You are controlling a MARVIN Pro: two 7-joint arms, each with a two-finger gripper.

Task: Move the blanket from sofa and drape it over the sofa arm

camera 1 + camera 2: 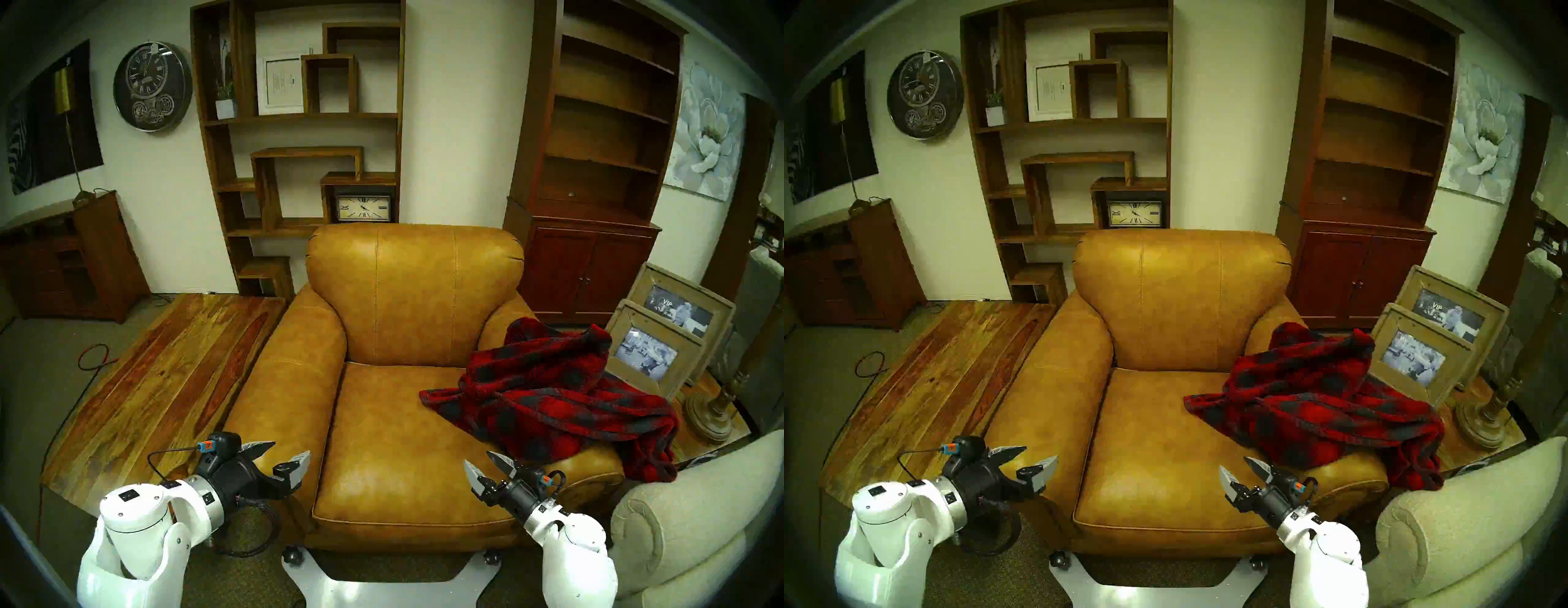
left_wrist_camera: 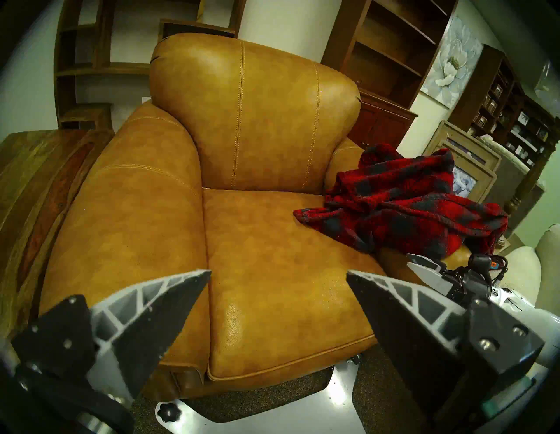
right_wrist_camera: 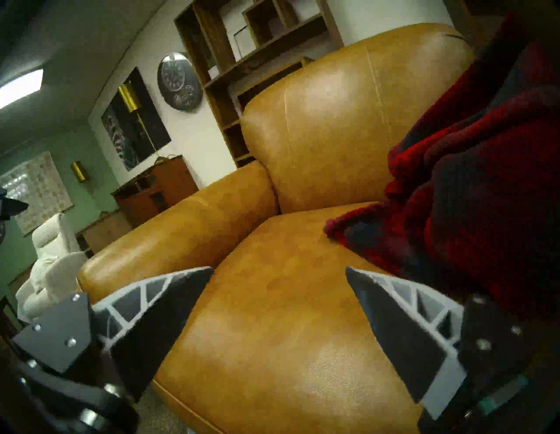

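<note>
The red and dark plaid blanket point(image 1: 551, 395) lies bunched over the tan leather sofa's point(image 1: 403, 446) viewer-right sofa arm point(image 1: 594, 471). One corner trails onto the seat cushion and one side hangs down the arm's outer face. It also shows in the other views point(image 1: 1314, 407) point(image 2: 409, 209) point(image 3: 469, 212). My left gripper point(image 1: 290, 449) point(image 1: 1040, 452) point(image 2: 278, 271) is open and empty by the front of the viewer-left armrest. My right gripper point(image 1: 477, 457) point(image 1: 1233, 463) point(image 3: 279, 268) is open and empty above the seat's front right, just short of the blanket.
A low wooden table point(image 1: 161, 373) stands left of the sofa. A beige fabric sofa's scrolled arm point(image 1: 679, 509) sits close at the right. Framed pictures point(image 1: 662, 339) and a lamp base point(image 1: 712, 407) stand behind it. My base plate point(image 1: 390, 590) is at the sofa's front.
</note>
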